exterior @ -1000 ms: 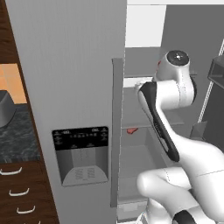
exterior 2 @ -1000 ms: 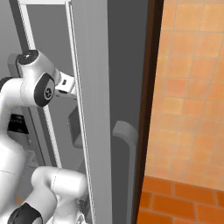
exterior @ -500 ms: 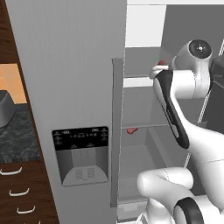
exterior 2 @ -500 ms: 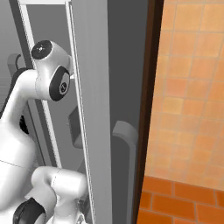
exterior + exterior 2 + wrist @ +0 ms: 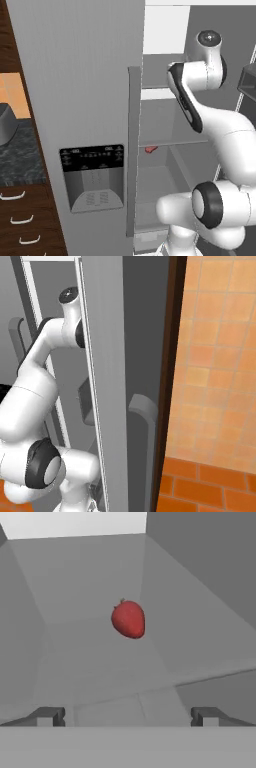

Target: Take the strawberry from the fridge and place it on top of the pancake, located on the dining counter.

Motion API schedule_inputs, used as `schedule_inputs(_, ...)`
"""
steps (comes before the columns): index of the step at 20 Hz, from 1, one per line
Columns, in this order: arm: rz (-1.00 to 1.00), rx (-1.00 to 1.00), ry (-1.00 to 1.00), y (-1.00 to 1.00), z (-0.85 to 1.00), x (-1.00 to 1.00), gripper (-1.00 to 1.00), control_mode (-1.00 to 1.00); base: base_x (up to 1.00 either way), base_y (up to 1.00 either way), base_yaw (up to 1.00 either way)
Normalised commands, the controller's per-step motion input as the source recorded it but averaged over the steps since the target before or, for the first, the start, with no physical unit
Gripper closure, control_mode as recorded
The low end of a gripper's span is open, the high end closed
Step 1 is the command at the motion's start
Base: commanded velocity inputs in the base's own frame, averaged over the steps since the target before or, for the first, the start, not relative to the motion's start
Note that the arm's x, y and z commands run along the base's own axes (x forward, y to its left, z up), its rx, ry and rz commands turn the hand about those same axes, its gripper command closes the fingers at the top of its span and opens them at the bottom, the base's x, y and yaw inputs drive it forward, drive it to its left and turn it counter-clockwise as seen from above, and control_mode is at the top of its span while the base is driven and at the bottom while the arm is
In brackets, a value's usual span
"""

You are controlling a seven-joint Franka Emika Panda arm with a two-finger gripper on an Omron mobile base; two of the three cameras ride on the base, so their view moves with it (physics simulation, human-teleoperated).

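The strawberry (image 5: 128,618) is a small dark-red fruit lying on a grey shelf inside the fridge (image 5: 90,75). It sits ahead of my gripper (image 5: 127,717), centred between the fingers and some way off. Both dark fingertips (image 5: 46,716) stand wide apart with nothing between them, so the gripper is open. In the left base view the strawberry (image 5: 150,148) is hidden behind the arm on the upper shelf, and my white arm (image 5: 200,110) reaches up and into the open compartment. The pancake and the dining counter are out of view.
The fridge's open right door (image 5: 105,356), with its long handle (image 5: 142,416), stands close beside the arm. A door bin (image 5: 248,82) juts in at the right. To the left is a black-topped counter (image 5: 20,150) over dark drawers. An orange tiled wall (image 5: 215,356) lies to the right.
The arm's upper joint has risen and swung further into the fridge. The strawberry has stayed on its shelf and the gripper has stayed open.
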Motion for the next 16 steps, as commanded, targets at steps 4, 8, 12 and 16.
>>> schedule_inputs(4, 0.0, 0.0, -0.04, -0.06, 0.2, 0.7, -1.0, -1.0, 0.0, 0.0, 0.0)
schedule_inputs(8, 0.0, 0.0, 0.0, -0.23, 0.03, 0.26, -1.0, -1.0, 0.0, 0.0, 0.0)
schedule_inputs(12, 0.02, 0.0, 0.0, -0.2, 0.0, 0.24, -1.0, -1.0, 0.0, 0.0, 0.0)
schedule_inputs(16, 0.08, 0.0, 0.0, -0.1, -0.06, 0.39, -1.0, -1.0, 0.0, 0.0, 0.0)
